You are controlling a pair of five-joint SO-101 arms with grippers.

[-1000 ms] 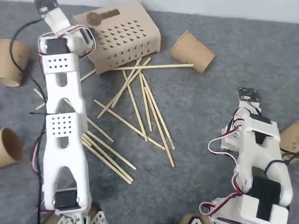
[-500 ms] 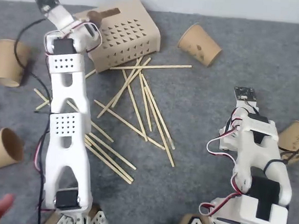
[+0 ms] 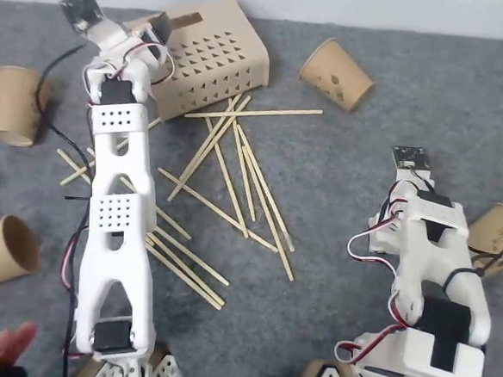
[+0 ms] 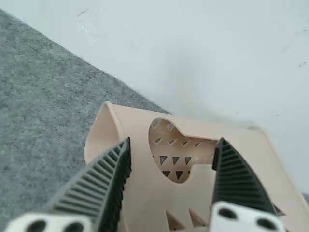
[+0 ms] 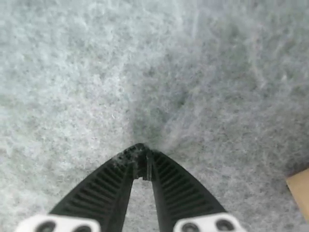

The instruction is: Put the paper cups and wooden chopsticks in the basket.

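Chopsticks (image 3: 243,158) beside basket (image 3: 213,56), apparently on its side

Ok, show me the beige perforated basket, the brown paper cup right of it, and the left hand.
beige perforated basket (image 3: 217,61), high view, on its triangle-holed wall.
brown paper cup (image 3: 333,73), high view, on its side wall.
left hand (image 4: 174,143), left wrist view, midway between its fingertips.

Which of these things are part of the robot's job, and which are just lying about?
Part of the job: basket, paper cups, wooden chopsticks scattered on the mat.
Just there: grey mat, white wall behind.
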